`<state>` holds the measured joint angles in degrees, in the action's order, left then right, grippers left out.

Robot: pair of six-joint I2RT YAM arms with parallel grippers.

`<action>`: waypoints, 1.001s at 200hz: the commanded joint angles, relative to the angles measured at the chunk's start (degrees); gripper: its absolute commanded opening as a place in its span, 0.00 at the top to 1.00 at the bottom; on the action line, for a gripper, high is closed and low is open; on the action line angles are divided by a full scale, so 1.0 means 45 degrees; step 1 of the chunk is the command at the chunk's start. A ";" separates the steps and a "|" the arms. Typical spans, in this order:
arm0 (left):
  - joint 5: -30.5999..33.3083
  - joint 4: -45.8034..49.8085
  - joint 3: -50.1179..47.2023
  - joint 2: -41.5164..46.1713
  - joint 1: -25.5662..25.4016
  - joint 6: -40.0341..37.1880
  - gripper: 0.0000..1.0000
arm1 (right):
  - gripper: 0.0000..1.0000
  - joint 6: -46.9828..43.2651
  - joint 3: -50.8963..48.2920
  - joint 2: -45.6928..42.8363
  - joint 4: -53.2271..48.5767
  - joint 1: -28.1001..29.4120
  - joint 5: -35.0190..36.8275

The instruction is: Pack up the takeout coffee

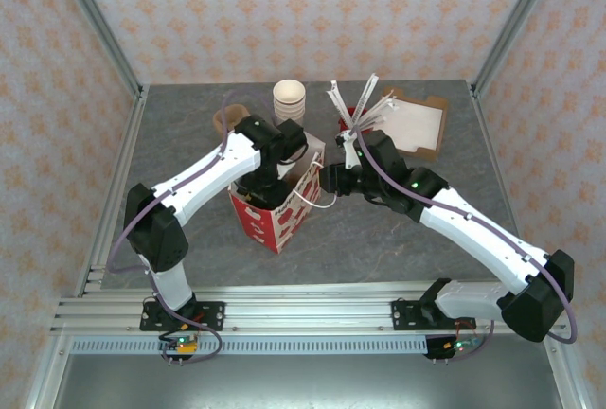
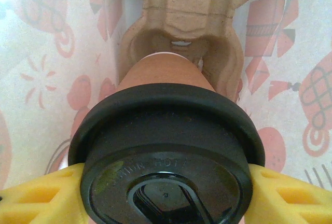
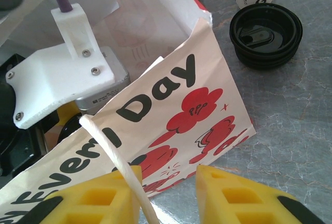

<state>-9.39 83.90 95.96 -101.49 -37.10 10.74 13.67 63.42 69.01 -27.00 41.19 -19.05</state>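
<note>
The takeout coffee (image 2: 167,71), a tan paper cup under a black lid (image 2: 166,146), hangs inside the red-and-white paper bag (image 1: 280,218). My left gripper (image 2: 166,190) is shut on it, one yellow finger (image 2: 36,195) on each side of the lid. Below the cup, a moulded cardboard carrier (image 2: 181,11) lies at the bag's bottom. In the top view, my left gripper (image 1: 269,185) reaches down into the bag's mouth. My right gripper (image 3: 168,193) stands partly open at the bag's right side. The bag's white twisted handle (image 3: 111,151) runs along the inner face of its left finger (image 3: 98,198).
A stack of lidless cream cups (image 1: 290,101) stands behind the bag. Loose black lids (image 3: 265,33) lie on the grey table behind the bag. A holder of white stirrers (image 1: 352,111) and a brown cardboard tray (image 1: 417,125) sit at the back right.
</note>
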 commanded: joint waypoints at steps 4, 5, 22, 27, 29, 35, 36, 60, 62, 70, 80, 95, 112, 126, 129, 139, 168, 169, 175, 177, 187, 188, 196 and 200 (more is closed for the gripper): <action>-0.0155 -0.0299 -0.0303 0.0127 0.0178 0.0218 0.63 | 0.66 0.0028 0.0236 -0.0004 0.0005 -0.0052 0.0091; -0.0167 -0.0301 -0.0316 0.0130 0.0178 0.0224 0.63 | 0.66 0.0038 0.0239 -0.0004 -0.0005 -0.0052 0.0091; -0.0183 -0.0436 -0.0412 0.0188 0.0239 0.0228 0.63 | 0.66 0.0027 0.0259 0.0011 0.0005 -0.0052 0.0083; -0.0193 -0.0473 -0.0441 0.0191 0.0264 0.0230 0.62 | 0.66 0.0017 0.0262 0.0013 0.0005 -0.0052 0.0068; -0.0188 -0.0483 -0.0459 0.0205 0.0268 0.0230 0.62 | 0.66 0.0025 0.0263 0.0010 0.0005 -0.0047 0.0067; -0.0194 -0.0549 -0.0531 0.0210 0.0287 0.0248 0.63 | 0.66 0.0018 0.0263 0.0026 0.0005 -0.0052 0.0064; -0.0197 -0.0553 -0.0528 0.0200 0.0291 0.0249 0.63 | 0.66 0.0023 0.0263 0.0030 0.0005 -0.0052 0.0058; -0.0292 -0.0733 -0.0693 0.0193 0.0347 0.0240 0.63 | 0.66 0.0028 0.0263 0.0032 -0.0014 -0.0052 0.0054; -0.0300 -0.0748 -0.0713 0.0177 0.0352 0.0232 0.63 | 0.66 0.0019 0.0263 0.0024 -0.0014 -0.0052 0.0063; -0.0284 -0.0773 -0.0730 0.0153 0.0354 0.0211 0.63 | 0.66 0.0011 0.0281 0.0036 -0.0024 -0.0052 0.0046; -0.0258 -0.0778 -0.0749 0.0082 0.0354 0.0189 0.63 | 0.66 0.0016 0.0297 0.0050 -0.0015 -0.0051 0.0045; -0.0283 -0.0805 -0.0740 0.0000 0.0354 0.0147 0.63 | 0.66 0.0003 0.0321 0.0053 -0.0054 -0.0052 0.0044; -0.0298 -0.0813 -0.0740 -0.0113 0.0355 0.0146 0.63 | 0.66 0.0003 0.0315 0.0054 -0.0054 -0.0047 0.0059; -0.0282 -0.0747 -0.0739 -0.0227 0.0354 0.0118 0.63 | 0.66 0.0016 0.0291 0.0054 -0.0035 -0.0051 0.0046; -0.0278 -0.0704 -0.0739 -0.0252 0.0354 0.0094 0.63 | 0.66 0.0027 0.0300 0.0054 -0.0034 -0.0052 0.0023; -0.0244 -0.0651 -0.0725 -0.0296 0.0354 0.0102 0.63 | 0.66 0.0009 0.0302 0.0071 -0.0039 -0.0052 0.0033; -0.0239 -0.0486 -0.0492 -0.0316 0.0332 0.0132 0.64 | 0.66 0.0006 0.0292 0.0091 -0.0016 -0.0044 0.0004; -0.0238 -0.0483 -0.0479 -0.0317 0.0333 0.0132 0.64 | 0.66 0.0007 0.0307 0.0092 -0.0015 -0.0048 0.0009; -0.0238 -0.0455 -0.0420 -0.0332 0.0318 0.0132 0.64 | 0.66 0.0006 0.0319 0.0091 -0.0026 -0.0052 0.0010; -0.0238 -0.0444 -0.0410 -0.0335 0.0316 0.0117 0.64 | 0.66 0.0008 0.0321 0.0093 -0.0017 -0.0052 0.0008; -0.0205 -0.0349 -0.0335 -0.0366 0.0296 0.0096 0.64 | 0.66 0.0009 0.0331 0.0119 -0.0015 -0.0052 0.0012; -0.0202 -0.0336 -0.0332 -0.0361 0.0296 0.0094 0.64 | 0.66 0.0009 0.0316 0.0126 -0.0015 -0.0052 0.0013; -0.0181 -0.0308 -0.0295 -0.0376 0.0276 0.0079 0.64 | 0.66 0.0009 0.0339 0.0132 -0.0024 -0.0052 -0.0004; -0.0161 -0.0304 -0.0305 -0.0386 0.0286 0.0074 0.64 | 0.66 -0.0003 0.0341 0.0132 -0.0015 -0.0052 0.0011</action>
<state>-10.28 80.64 93.34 -102.17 -35.94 11.03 13.65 63.42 69.19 -27.00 41.19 -19.07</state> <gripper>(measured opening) 0.650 0.337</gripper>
